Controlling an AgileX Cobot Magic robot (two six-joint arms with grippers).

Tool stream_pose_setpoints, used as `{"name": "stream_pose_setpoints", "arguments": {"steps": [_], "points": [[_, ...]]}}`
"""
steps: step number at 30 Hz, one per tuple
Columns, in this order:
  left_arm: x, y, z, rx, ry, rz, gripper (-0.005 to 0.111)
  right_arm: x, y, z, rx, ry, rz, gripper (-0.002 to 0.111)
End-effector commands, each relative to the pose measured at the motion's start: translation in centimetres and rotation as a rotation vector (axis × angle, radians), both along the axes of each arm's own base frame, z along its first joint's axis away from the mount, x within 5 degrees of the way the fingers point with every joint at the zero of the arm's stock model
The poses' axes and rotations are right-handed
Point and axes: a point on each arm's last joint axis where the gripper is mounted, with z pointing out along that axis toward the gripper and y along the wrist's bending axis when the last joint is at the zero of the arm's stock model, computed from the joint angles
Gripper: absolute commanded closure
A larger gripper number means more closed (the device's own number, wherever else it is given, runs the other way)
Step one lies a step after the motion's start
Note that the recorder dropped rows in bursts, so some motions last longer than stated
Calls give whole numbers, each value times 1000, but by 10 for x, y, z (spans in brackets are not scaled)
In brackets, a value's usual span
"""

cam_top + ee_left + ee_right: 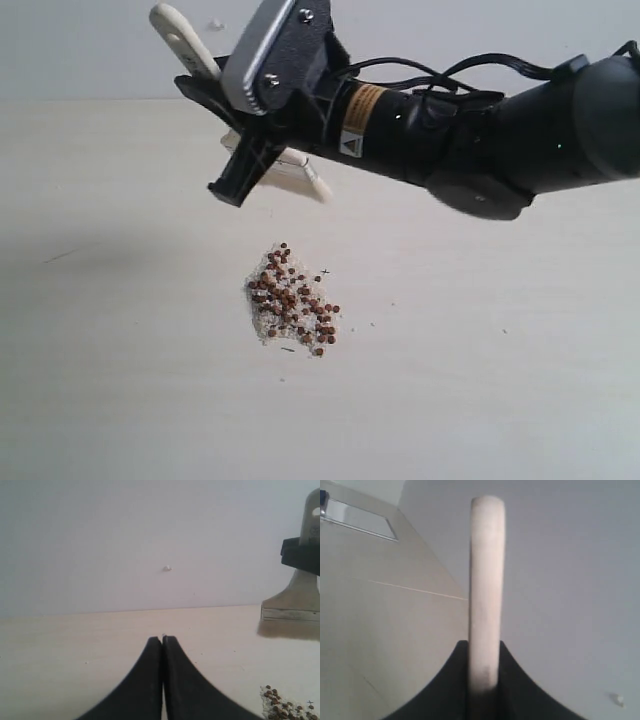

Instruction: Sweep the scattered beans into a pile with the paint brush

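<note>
1. While the paint brush (pixel 298 597) hangs in the air above the table (pixel 500 400), the sweeping looks close to done. The beans (pixel 292 300) lie in one loose cluster on a patch of pale crumbs, with only a few specks just outside it.
2. To finish well, I judge the brush should come down beyond those stray specks and draw inward with a light touch, so the cluster tightens rather than scatters.
3. Reaching in from the right, the right gripper (pixel 245 160) has its jaws clamped on the brush. The right wrist view shows the cream handle (pixel 486 590) pinched between two black fingers.
4. Relative to those jaws, the beans sit lower down on the table, well apart from both the brush and the fingers. Nothing touches them.
5. High over the table, the left gripper (pixel 162 639) has its jaws pressed together with nothing between them. The beans lie off to one side of it.
</note>
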Motion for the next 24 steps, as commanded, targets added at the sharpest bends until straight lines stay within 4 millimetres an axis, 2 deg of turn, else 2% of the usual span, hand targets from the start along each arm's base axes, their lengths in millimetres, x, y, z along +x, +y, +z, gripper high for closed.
{"name": "stream_pose_setpoints", "arguments": {"steps": [1, 5, 10, 20, 24], "points": [[0, 0, -1, -4, 1, -5, 107, 25, -17, -6, -28, -2, 140, 108], [0, 0, -1, -4, 1, -5, 107, 44, -15, -17, -84, 17, 277, 108], [0, 0, -1, -4, 1, -5, 107, 60, -2, -32, -140, 16, 430, 108], [0, 0, -1, -4, 1, -5, 107, 88, 4, -93, -157, 87, 447, 108], [0, 0, -1, -4, 1, -5, 107, 89, 3, -104, -136, 137, 464, 108]]}}
